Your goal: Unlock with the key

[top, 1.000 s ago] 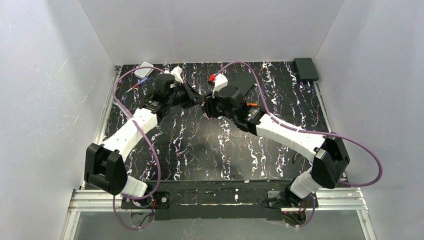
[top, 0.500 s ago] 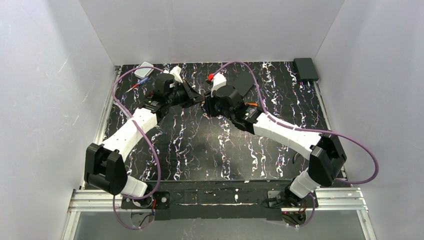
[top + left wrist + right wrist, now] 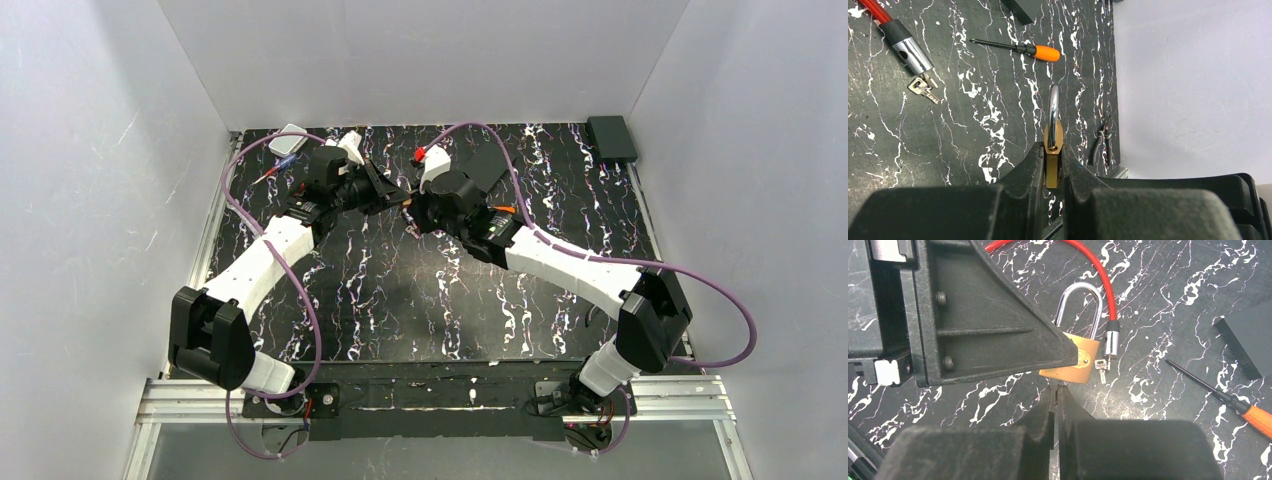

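My left gripper (image 3: 1052,151) is shut on the small brass padlock (image 3: 1053,145) and holds it above the table, with its silver shackle pointing away. The right wrist view shows the padlock (image 3: 1074,361) beside the left finger (image 3: 998,335). My right gripper (image 3: 1057,392) is shut just under the padlock's bottom edge. A thin edge of the key (image 3: 1057,387) shows between its fingertips and reaches the padlock's underside; the rest of the key is hidden. In the top view both grippers meet at the back middle of the table (image 3: 405,203).
The red cable lock (image 3: 1100,280) lies under the padlock, with two small silvery keys (image 3: 1100,365) at its black end. An orange-handled screwdriver (image 3: 1040,51) and pliers (image 3: 1100,142) lie nearby. A black box (image 3: 612,135) and a white object (image 3: 290,140) sit at the back.
Both grippers have shifted slightly toward the back of the table, staying tip to tip. The right arm's elbow has moved a little to the left. The left gripper's hold is unchanged; the right gripper has just closed on the key.
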Tool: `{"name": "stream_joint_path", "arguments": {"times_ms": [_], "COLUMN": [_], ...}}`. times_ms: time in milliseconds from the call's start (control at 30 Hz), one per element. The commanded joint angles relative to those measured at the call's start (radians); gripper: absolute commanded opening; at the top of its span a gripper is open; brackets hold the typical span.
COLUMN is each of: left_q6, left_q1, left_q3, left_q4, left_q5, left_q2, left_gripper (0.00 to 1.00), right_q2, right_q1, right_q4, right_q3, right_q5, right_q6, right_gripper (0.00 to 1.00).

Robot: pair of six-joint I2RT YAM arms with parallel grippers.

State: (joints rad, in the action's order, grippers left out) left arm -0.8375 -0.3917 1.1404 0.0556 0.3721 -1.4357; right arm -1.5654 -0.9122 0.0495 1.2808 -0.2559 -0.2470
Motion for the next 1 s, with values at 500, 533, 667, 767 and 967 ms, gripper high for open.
{"name": "stream_joint_path", "arguments": {"times_ms": [500, 533, 667, 767, 967], "left_q6": [-0.035, -0.044, -0.094, -0.139, -0.221], "left_q1": [0.002, 0.002, 0.004, 0.004, 0.008], "left_q3": [0.01, 0.007, -0.013, -0.024, -0.044], "left_q4": [-0.198, -0.221, -0.321, -0.395, -0.528], "left_q5": [0.187, 0.206, 0.28, 0.324, 0.386], "left_q2": [0.073, 0.073, 0.07, 0.058, 0.031], "left_gripper": [0.0, 0.0, 0.0, 0.0, 0.0], "right_q2": [0.101, 0.108, 0.125, 0.129, 0.128], "right_q1": [0.169, 0.19, 0.264, 0.301, 0.348], "right_q4": [-0.178, -0.196, -0.26, -0.305, -0.403], "right_q3": [-0.105, -0.118, -0.16, -0.18, -0.218], "right_q5": [0.195, 0.227, 0.362, 0.432, 0.559], "right_q6": [-0.088, -0.102, -0.139, -0.167, -0.228], "right_gripper": [0.01, 0.01, 0.01, 0.01, 0.01]}}
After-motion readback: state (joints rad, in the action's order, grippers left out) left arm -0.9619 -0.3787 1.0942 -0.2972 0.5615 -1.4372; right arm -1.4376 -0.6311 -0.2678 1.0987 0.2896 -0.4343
